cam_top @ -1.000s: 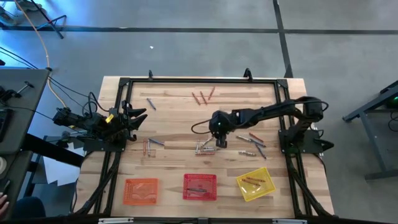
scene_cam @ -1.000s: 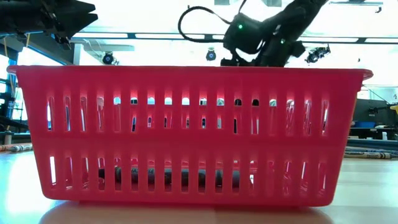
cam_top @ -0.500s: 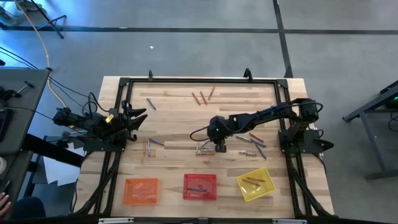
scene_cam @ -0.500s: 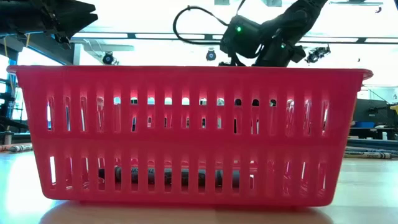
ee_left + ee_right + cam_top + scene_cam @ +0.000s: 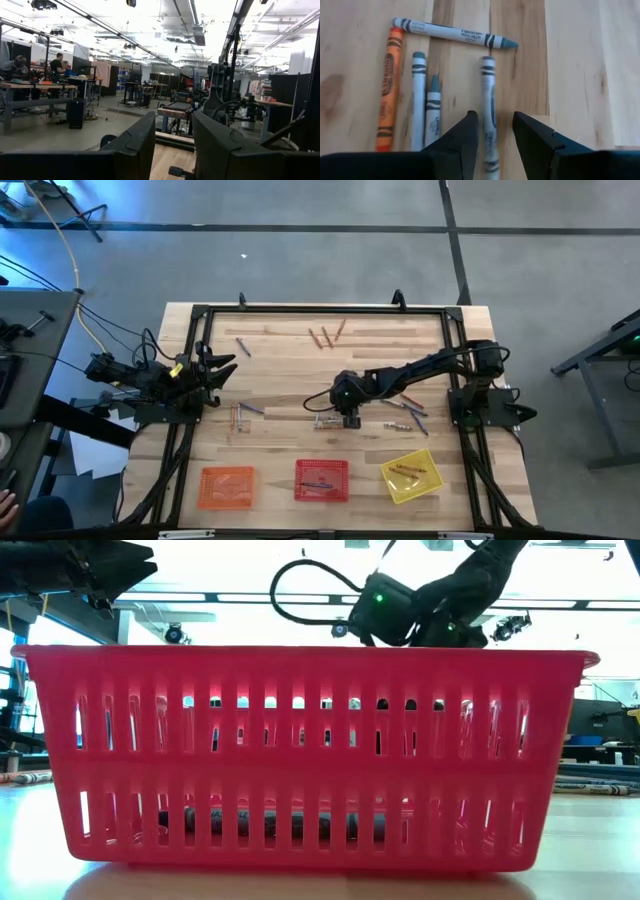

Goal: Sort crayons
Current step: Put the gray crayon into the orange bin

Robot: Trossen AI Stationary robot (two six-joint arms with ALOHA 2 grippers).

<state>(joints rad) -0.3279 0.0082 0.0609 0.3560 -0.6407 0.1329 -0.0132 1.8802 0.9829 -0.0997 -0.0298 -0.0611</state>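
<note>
Several crayons lie flat on the wooden table (image 5: 280, 380). One group (image 5: 322, 420) near the middle shows in the right wrist view as an orange crayon (image 5: 387, 90) and several grey ones (image 5: 418, 100). My right gripper (image 5: 346, 418) (image 5: 495, 137) is open and points down over this group. Its fingers stand on either side of one grey crayon (image 5: 489, 100), which runs along the gap between them. I cannot tell whether they touch it. My left gripper (image 5: 224, 367) (image 5: 174, 145) is open and empty, held level at the table's left side.
More crayons lie at the far middle (image 5: 326, 335), far left (image 5: 242, 346), left of centre (image 5: 241, 415) and right of centre (image 5: 405, 408). An orange basket (image 5: 227, 486), a red basket (image 5: 321, 479) (image 5: 300, 750) and a yellow basket (image 5: 410, 474) stand along the near edge. A black frame rims the table.
My right gripper has moved toward the table's near edge and has come down over the middle group of crayons. The crayons have stayed where they were.
</note>
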